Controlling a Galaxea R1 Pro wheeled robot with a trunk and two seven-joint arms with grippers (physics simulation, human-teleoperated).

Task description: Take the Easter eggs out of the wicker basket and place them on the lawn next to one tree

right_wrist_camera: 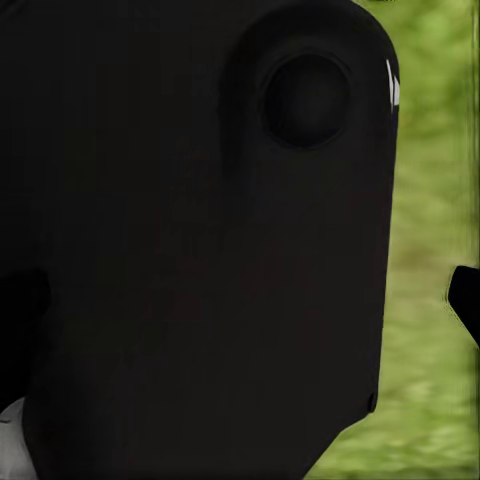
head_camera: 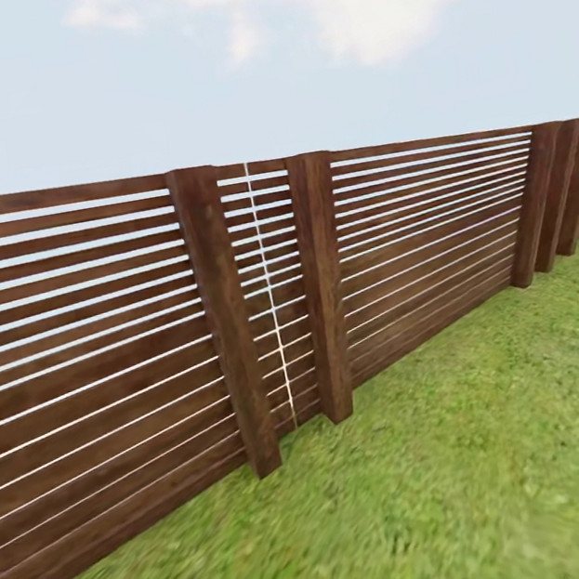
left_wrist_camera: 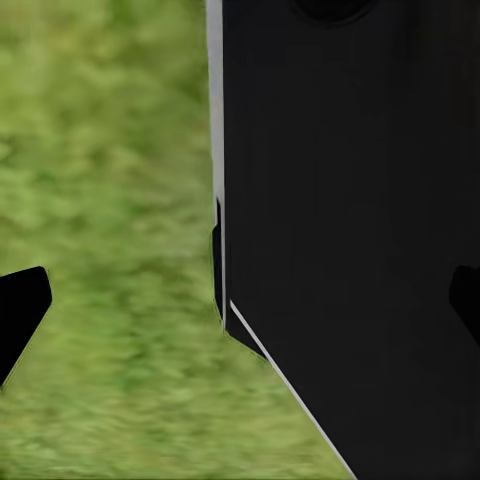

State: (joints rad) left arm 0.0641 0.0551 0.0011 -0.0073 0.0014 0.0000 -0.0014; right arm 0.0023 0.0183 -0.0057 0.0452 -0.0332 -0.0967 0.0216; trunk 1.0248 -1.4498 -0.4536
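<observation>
Ahead: I face the brown slatted fence (head_camera: 103,358), the lawn (head_camera: 507,460) running along its foot.
Left gripper (left_wrist_camera: 240,300): fingertips spread wide over grass, nothing held.
Right gripper: I cannot tell its jaws.

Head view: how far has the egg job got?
Nothing looks done from here. The head view shows a fence and lawn. The left tool is open over grass, holding nothing. Finding the basket, taking out the eggs and placing them are left.
</observation>
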